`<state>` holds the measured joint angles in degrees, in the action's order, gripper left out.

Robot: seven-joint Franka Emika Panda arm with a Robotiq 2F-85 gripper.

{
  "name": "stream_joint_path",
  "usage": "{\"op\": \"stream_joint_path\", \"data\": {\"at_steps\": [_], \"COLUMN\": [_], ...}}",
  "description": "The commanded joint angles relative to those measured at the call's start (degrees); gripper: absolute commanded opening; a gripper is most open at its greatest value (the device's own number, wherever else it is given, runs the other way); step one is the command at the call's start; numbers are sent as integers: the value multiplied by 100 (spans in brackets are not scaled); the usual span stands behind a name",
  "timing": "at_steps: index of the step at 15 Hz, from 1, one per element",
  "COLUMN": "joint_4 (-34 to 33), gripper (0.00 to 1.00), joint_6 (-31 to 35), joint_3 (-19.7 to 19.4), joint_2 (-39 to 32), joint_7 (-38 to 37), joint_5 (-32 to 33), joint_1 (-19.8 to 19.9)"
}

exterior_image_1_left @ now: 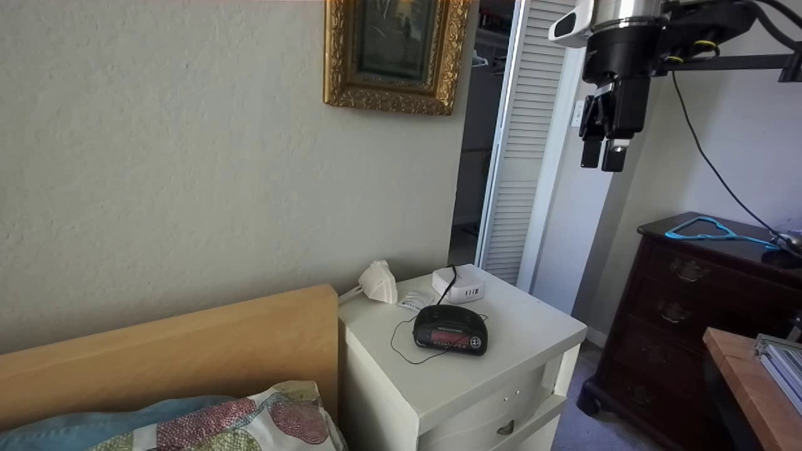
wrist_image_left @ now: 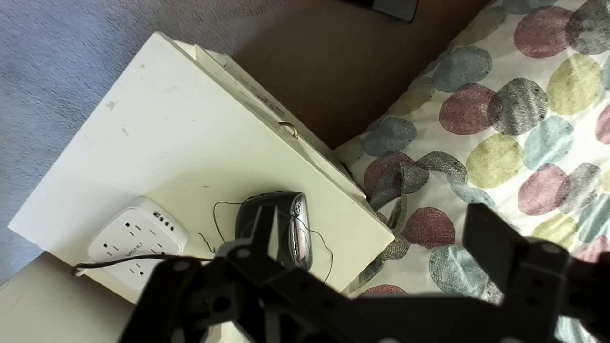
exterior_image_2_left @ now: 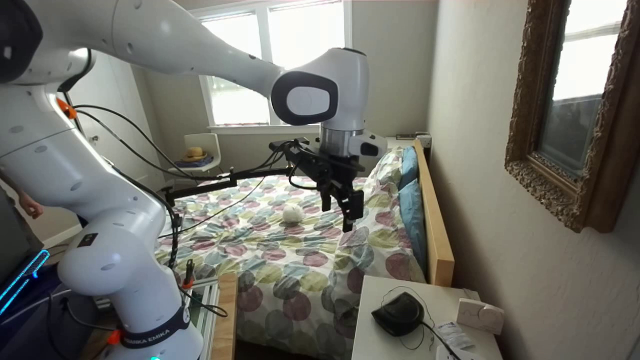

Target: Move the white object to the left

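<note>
Above your black fingers (exterior_image_1_left: pixel 613 161) sits a silver collar (exterior_image_2_left: pixel 341 143); your white arm (exterior_image_2_left: pixel 200 46) carries black cables (exterior_image_2_left: pixel 174 240) and an EMIKA band (exterior_image_2_left: pixel 156 334).

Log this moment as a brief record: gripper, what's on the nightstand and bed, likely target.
Gripper: open, raised in the air, holding nothing
On the nightstand: black alarm clock, white outlet block, white mask-like item, small packet
On the bed: white fluffy ball, blue pillows
Likely target: unclear; outlet block, mask-like item and ball are all white
</note>
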<state>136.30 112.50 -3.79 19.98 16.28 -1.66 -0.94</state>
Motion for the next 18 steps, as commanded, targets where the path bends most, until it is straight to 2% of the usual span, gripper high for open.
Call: {"op": "stream_joint_path", "data": {"at_steps": [1, 8, 11, 15, 18], "joint_4": [-8, 9, -22, -232, -502], "gripper": [100, 100, 100, 100, 100], "joint_6": [-11, 126, 816, 1904, 2160], "joint_3": [2, 31, 128, 334, 351], "joint_2": [-1, -51, -290, -1034, -1579], "joint_7": [-2, 17, -85, -749, -1233], "joint_5": [0, -14, -102, -102, -96], "joint_1": [1, -35, -125, -146, -73]}}
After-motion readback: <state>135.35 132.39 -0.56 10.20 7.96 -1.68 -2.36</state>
